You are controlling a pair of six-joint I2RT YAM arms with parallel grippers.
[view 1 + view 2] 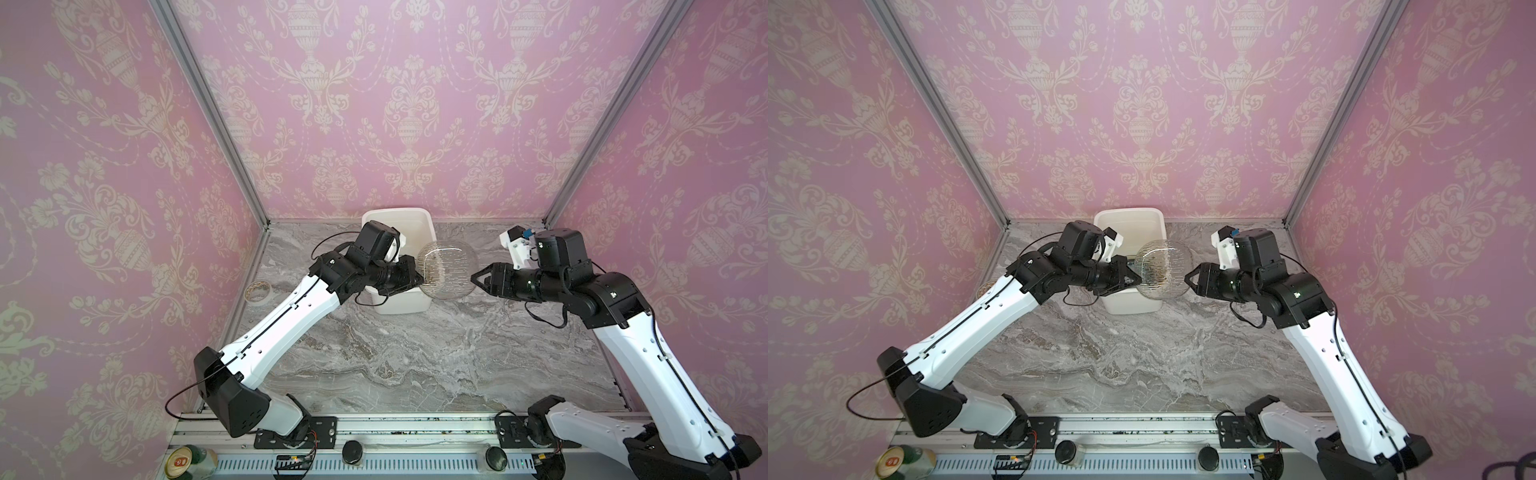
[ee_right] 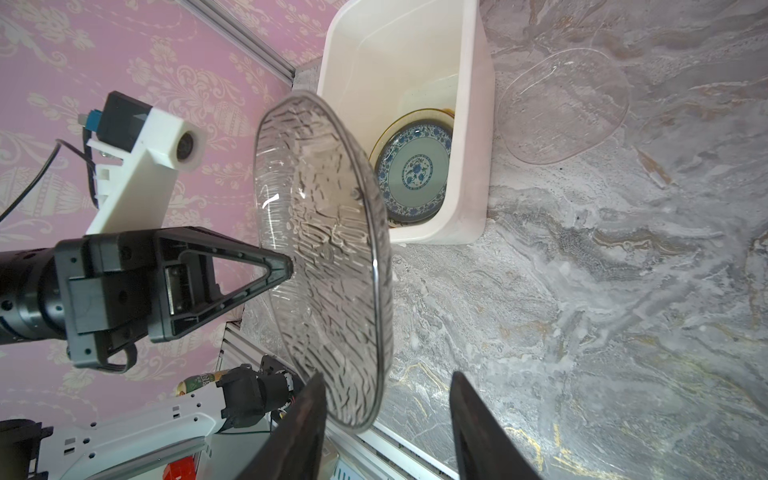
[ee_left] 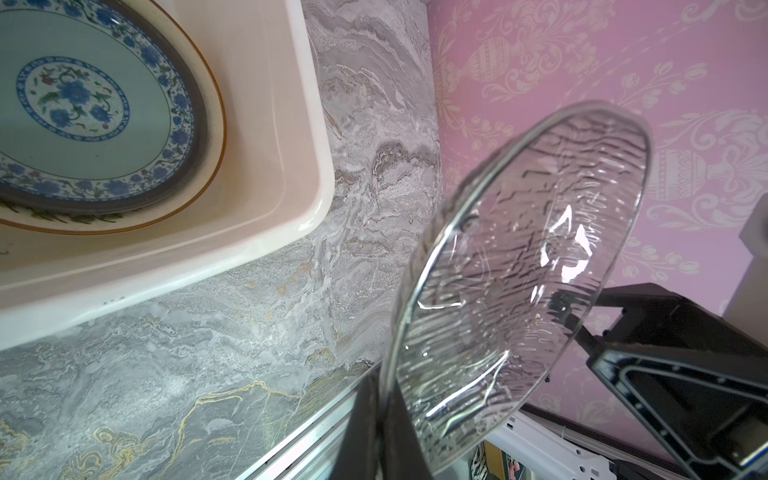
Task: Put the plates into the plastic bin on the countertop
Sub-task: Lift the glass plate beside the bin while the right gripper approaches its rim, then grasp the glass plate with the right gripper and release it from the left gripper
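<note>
Grey marble countertop point(image 1: 415, 365); white plastic bin point(image 1: 399, 305) at back, blue-patterned plate point(image 2: 415, 170) lying inside (on a cream plate point(image 3: 124, 218)). Clear ribbed glass plate point(image 1: 451, 270) held on edge just beside the bin. Its rim is pinched tight by left gripper point(image 2: 289, 266); right gripper point(image 1: 474, 277) has its jaws apart, straddling the opposite rim.

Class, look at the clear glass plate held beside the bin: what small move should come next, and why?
Probably the right end effector should close on the clear glass plate. The left end effector is shut on the opposite rim and carries it, while the right's fingers stand apart around the rim; once they grip it, the plate can go into the plastic bin, onto the blue-patterned plate.
</note>
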